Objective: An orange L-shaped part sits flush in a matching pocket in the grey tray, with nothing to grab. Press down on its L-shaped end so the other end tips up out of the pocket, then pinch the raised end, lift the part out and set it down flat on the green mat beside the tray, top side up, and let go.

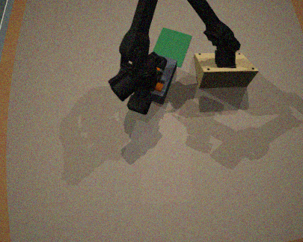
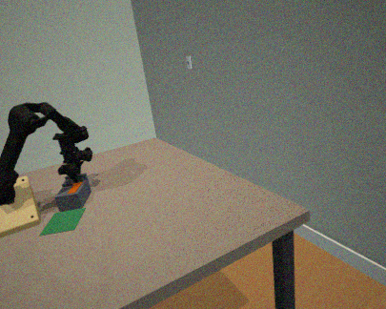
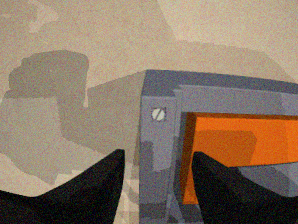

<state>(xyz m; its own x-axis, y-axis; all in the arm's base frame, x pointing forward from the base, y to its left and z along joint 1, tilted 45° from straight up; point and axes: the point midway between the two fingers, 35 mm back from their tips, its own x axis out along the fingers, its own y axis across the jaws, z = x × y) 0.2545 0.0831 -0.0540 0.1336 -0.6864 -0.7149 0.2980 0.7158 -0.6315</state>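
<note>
The orange L-shaped part (image 1: 158, 87) (image 2: 75, 187) (image 3: 270, 130) lies in the pocket of the grey tray (image 1: 171, 70) (image 2: 72, 203) (image 3: 150, 131). In the wrist view its near end shows at the right, with no clear tilt. My gripper (image 2: 75, 179) (image 3: 158, 157) is partly open with nothing between its fingers. It is low over one end of the tray: one fingertip overlaps the part's end in the wrist view, the other is outside the tray's edge. Whether a fingertip touches the part cannot be told. In the top view the arm hides the fingertips and much of the tray.
The green mat (image 1: 173, 45) (image 2: 64, 221) lies flat beside the tray, at the end away from the gripper. The arm's pale wooden base (image 1: 206, 61) (image 2: 27, 212) stands close by on the same table. A screw head (image 3: 158, 114) shows on the tray's rim.
</note>
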